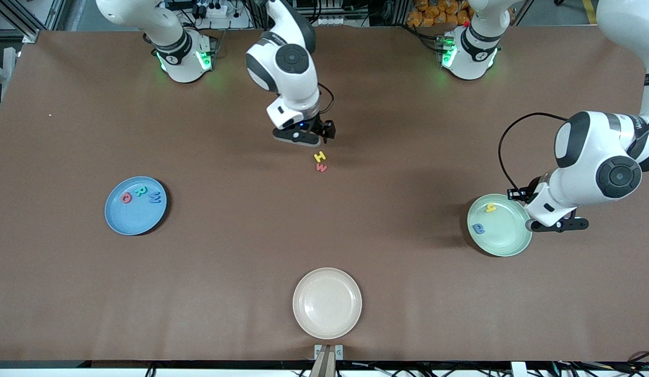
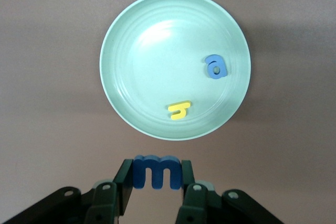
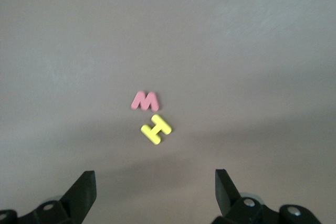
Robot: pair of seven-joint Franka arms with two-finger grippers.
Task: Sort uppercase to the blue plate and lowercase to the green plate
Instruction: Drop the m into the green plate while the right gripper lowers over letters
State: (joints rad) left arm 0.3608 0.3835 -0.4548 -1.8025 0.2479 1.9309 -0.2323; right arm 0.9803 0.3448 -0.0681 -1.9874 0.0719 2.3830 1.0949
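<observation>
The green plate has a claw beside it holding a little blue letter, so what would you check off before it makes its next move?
1. Letter gripped: ok. The left claw is shut on a blue foam letter, which looks like a small m.
2. Letter over the green plate: not ok. In the left wrist view it sits just off the rim.
3. Room in the plate: ok. Only the yellow h and blue a lie in it.
4. Right claw ready: ok. It is open over the yellow H and red M or W.
5. Blue plate sorted: ok. It holds Q, R, W.
</observation>
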